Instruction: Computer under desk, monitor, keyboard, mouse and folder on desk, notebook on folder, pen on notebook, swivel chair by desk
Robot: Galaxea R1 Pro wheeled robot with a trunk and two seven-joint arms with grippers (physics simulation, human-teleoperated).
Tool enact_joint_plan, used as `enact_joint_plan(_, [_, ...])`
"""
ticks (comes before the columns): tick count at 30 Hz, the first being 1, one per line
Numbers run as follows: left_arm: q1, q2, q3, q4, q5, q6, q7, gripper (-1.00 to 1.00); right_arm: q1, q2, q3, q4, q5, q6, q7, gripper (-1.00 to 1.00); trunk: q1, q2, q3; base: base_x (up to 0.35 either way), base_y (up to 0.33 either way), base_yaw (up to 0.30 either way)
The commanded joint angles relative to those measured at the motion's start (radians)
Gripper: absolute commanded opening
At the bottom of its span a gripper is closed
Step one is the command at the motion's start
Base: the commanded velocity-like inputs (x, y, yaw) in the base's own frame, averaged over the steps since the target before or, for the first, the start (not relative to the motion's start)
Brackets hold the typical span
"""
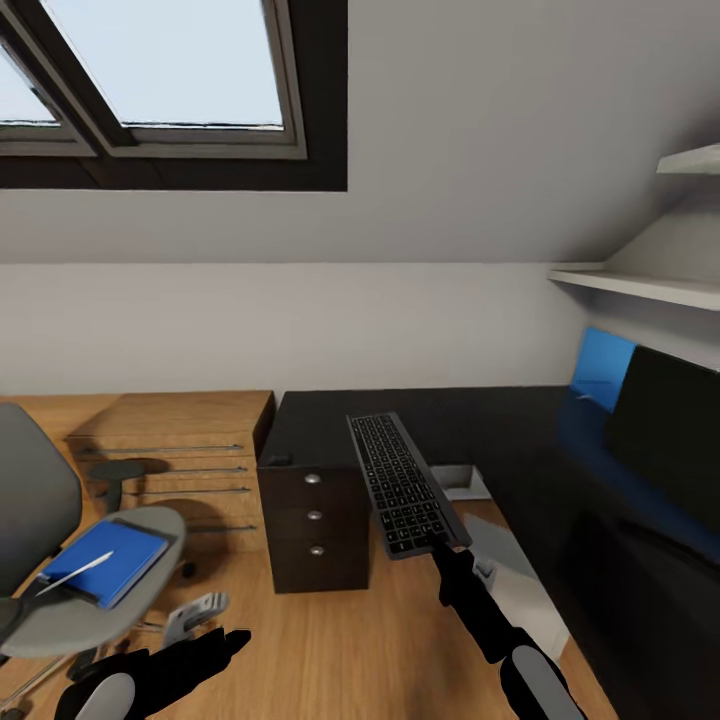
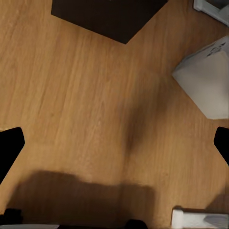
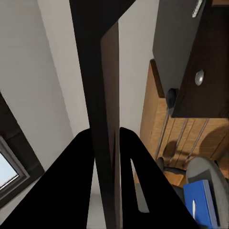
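The right gripper [image 1: 443,545] is clamped on the near edge of the keyboard [image 1: 403,482], holding it aloft beside the desk [image 1: 440,420], while the left gripper [image 1: 215,650] hangs low over the floor, fingers spread apart.

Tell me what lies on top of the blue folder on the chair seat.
A thin white pen-like stick lies across the blue folder on the swivel chair. Whether anything lies under the folder is hidden.

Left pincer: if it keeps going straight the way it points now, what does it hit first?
Likely bare wooden floor. The left pincer is open and aimed at the boards, between the dark desk corner and the pale computer case. Depth unclear.
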Motion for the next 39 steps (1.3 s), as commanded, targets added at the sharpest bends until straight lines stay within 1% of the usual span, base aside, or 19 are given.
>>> enact_joint_plan(1, [-0.001, 0.001, -0.001, -0.001, 0.010, 0.000, 0.010, 1.00, -0.001, -0.001, 0.002, 0.000, -0.014, 0.004, 0.005, -1.00, -0.004, 0.006, 0.002, -0.327, -0.110, 0.000])
enact_joint_plan(26, [-0.001, 0.001, -0.003, -0.001, 0.010, 0.000, 0.011, 1.00, -0.001, -0.002, 0.002, 0.002, -0.014, 0.004, 0.005, -1.00, -0.100, 0.181, 0.080, -0.326, -0.129, 0.000])
enact_joint_plan(39, [-0.001, 0.001, -0.003, -0.001, 0.010, 0.000, 0.026, 1.00, -0.001, -0.004, 0.001, 0.003, -0.014, 0.005, 0.007, -1.00, -0.150, 0.272, 0.121, -0.318, -0.176, 0.000])
